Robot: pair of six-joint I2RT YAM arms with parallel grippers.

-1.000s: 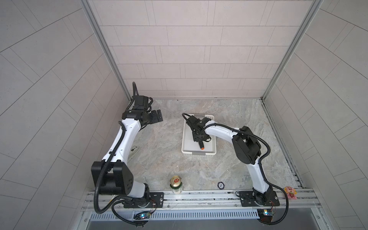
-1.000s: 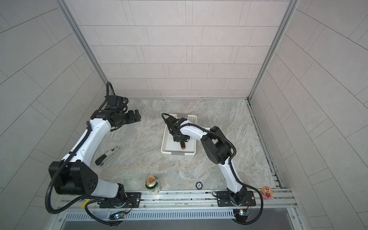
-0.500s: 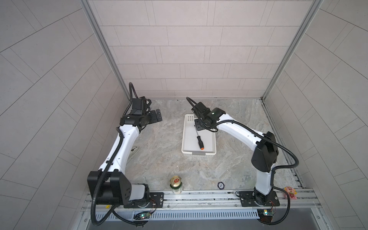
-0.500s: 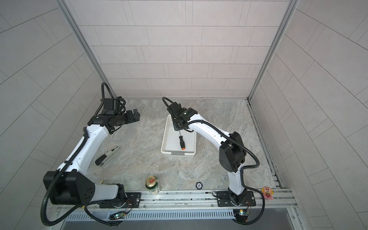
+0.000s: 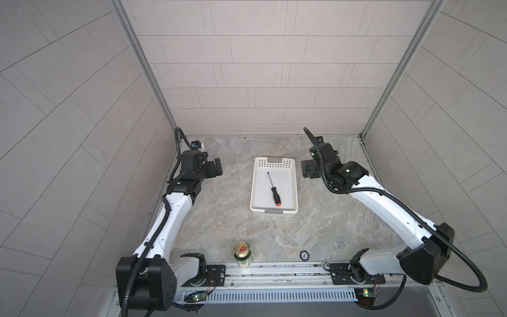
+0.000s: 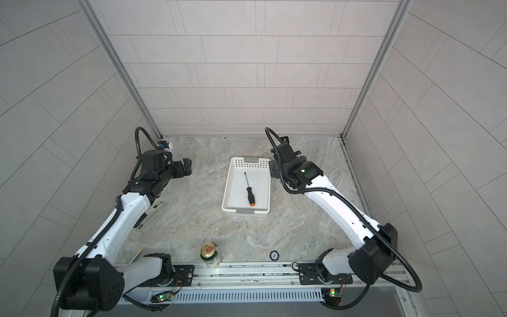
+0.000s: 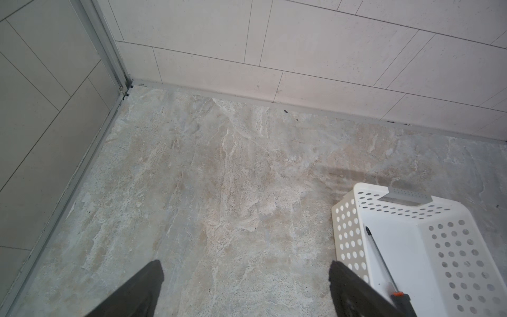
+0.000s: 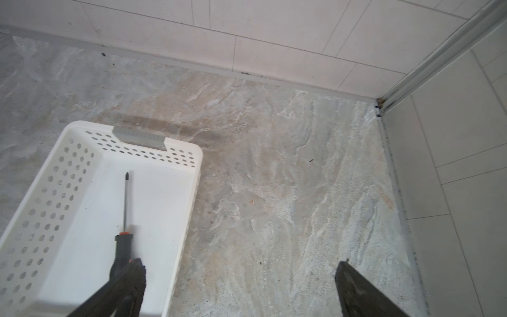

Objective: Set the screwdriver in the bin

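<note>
The screwdriver (image 5: pixel 273 189) lay flat on the floor of the bin (image 5: pixel 294 189), tip toward 11 o'clock, orange cap toward 5. The right gripper (image 5: pixel 307 169), at the bin's 2 o'clock, gaped wide and empty; the left gripper (image 5: pixel 216 168), at 10 o'clock, likewise.

Two slim arms with glossy white shells and matte black joint housings stand on a silver rail. A ribbed black cable loops along each arm from shoulder to wrist. The left claw (image 5: pixel 216 169) and right claw (image 5: pixel 307 169) are black and blocky, with flat dark fingers (image 8: pixel 129 285). Small green lights glow on the black wrist housings. Below each base hangs a small circuit board with thin wires, at 6 o'clock.
</note>
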